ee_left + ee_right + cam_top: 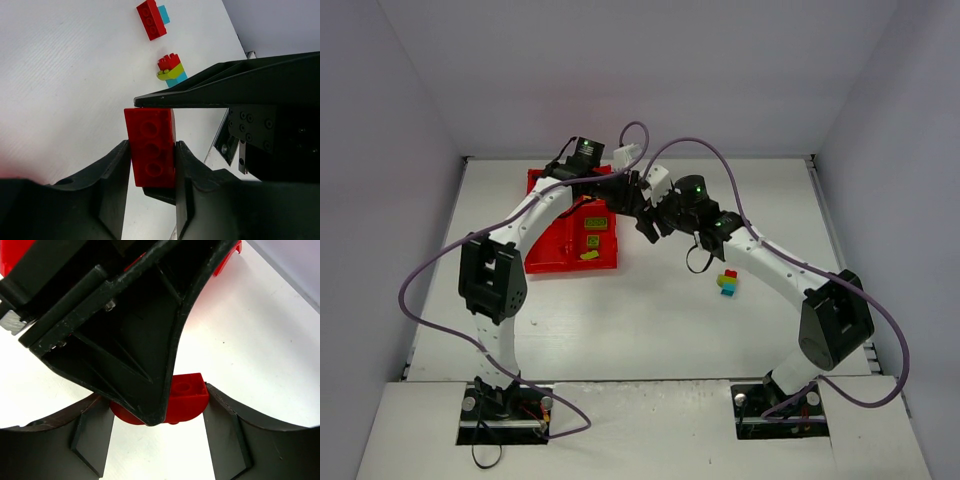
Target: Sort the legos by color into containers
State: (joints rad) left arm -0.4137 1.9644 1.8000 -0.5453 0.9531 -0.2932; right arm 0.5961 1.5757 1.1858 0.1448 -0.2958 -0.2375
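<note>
Your translucent red plastic tray (545,258), split into four square compartments, sits on the white table (650,320) at the left, beneath your left arm (535,215). In its near right compartment lies one small yellow brick (588,255), close to the near wall. Deeper in on that side are two yellow-green bricks. The arms hide much of the far compartments.

Beside the tray's far right corner, both your claws meet on a single red rectangular brick (149,150).

Your left claw (152,146) is drawn nearly together, with one finger pressed flat against each long side of the brick.

Your right claw (152,395) stands wider and takes the brick end to end. In the left wrist view, one of its dark fingers lies across the brick's upper end and a dark tip sits at the lower end. In its own wrist view, one finger touches the brick's end while the left claw's finger covers its middle.

Out on the table, well apart from the tray, you have a stacked clump of red, yellow-green and cyan bricks (728,283). Beyond it in the left wrist view lies a red brick joined to a cyan one (152,19).
</note>
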